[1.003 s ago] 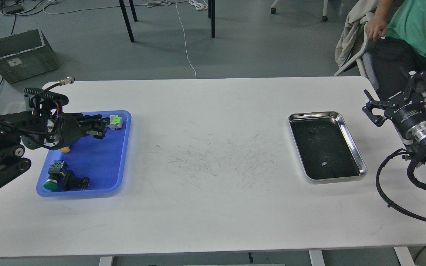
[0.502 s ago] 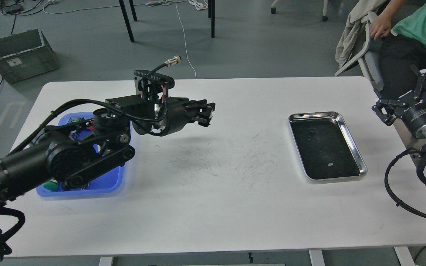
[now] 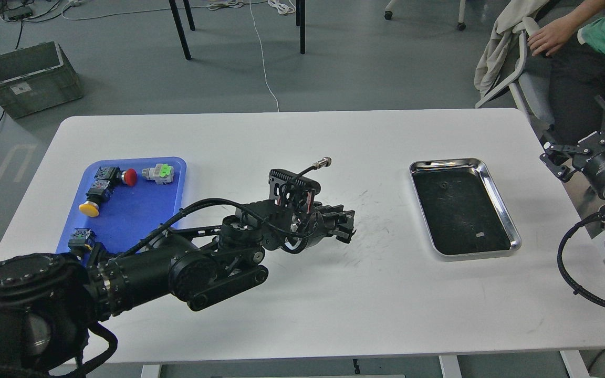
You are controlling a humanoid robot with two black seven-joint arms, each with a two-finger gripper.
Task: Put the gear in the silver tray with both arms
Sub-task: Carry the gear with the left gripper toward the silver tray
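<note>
My left gripper (image 3: 345,227) hangs over mid-table — fingers too dark to judge, gear not visible. Right gripper (image 3: 591,137) is spread, just right of the silver tray (image 3: 497,194).

Our white counter (image 3: 292,294) fills most of the frame, its middle marked with dark scuffs. Directly on it we see the blue plastic tray (image 3: 139,220) at the left and the silver tray (image 3: 507,220) at the right, well apart.
</note>
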